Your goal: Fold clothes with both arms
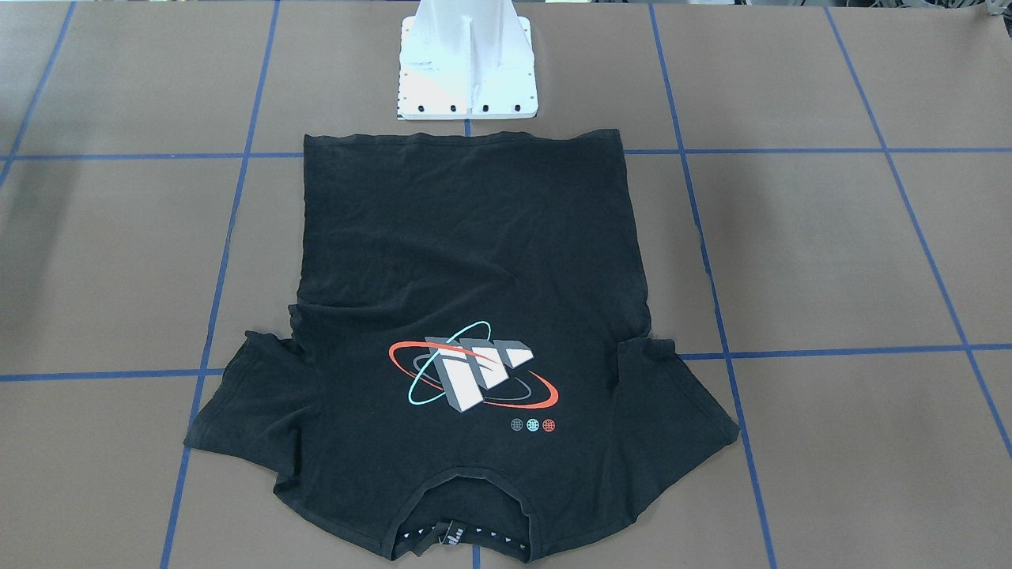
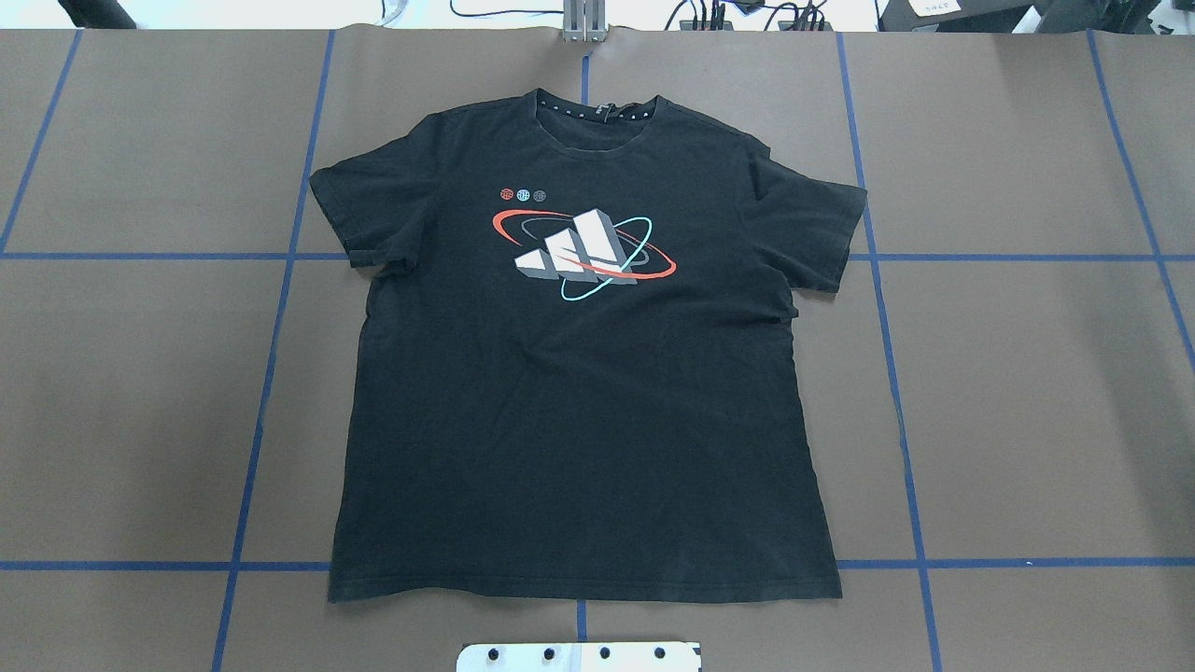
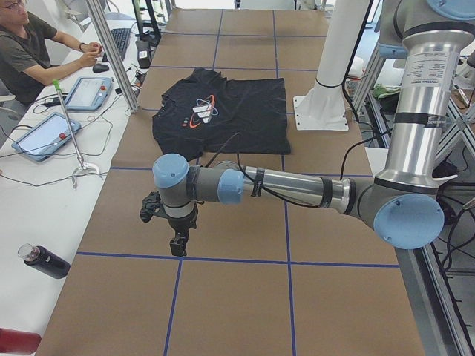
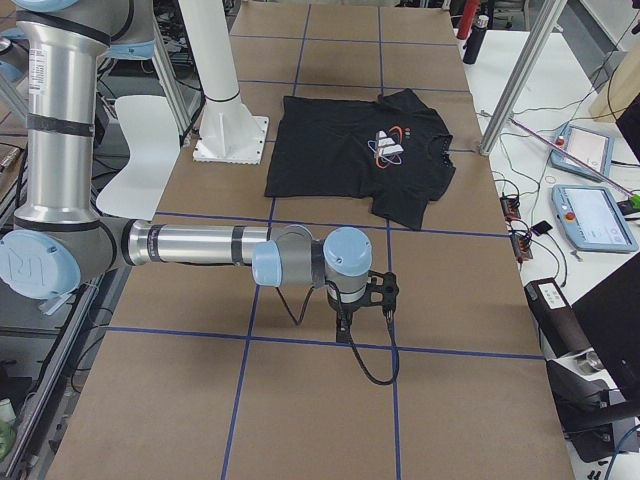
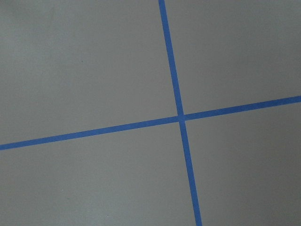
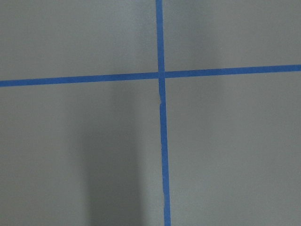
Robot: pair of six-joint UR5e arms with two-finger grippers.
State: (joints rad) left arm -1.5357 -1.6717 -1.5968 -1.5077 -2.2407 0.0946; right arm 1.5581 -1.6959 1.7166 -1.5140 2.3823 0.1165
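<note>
The black T-shirt lies spread flat and face up in the middle of the table, logo showing, collar on the far side from the robot. It also shows in the front view and both side views. My left gripper hangs over bare table well off the shirt toward the table's left end. Over the opposite end, my right gripper hangs likewise. Both point down with nothing near them; I cannot tell whether they are open or shut. The wrist views show only table and tape.
Blue tape lines grid the brown table. The white pedestal base stands just behind the shirt's hem. A person sits at a side bench with tablets, a black bottle and metal posts.
</note>
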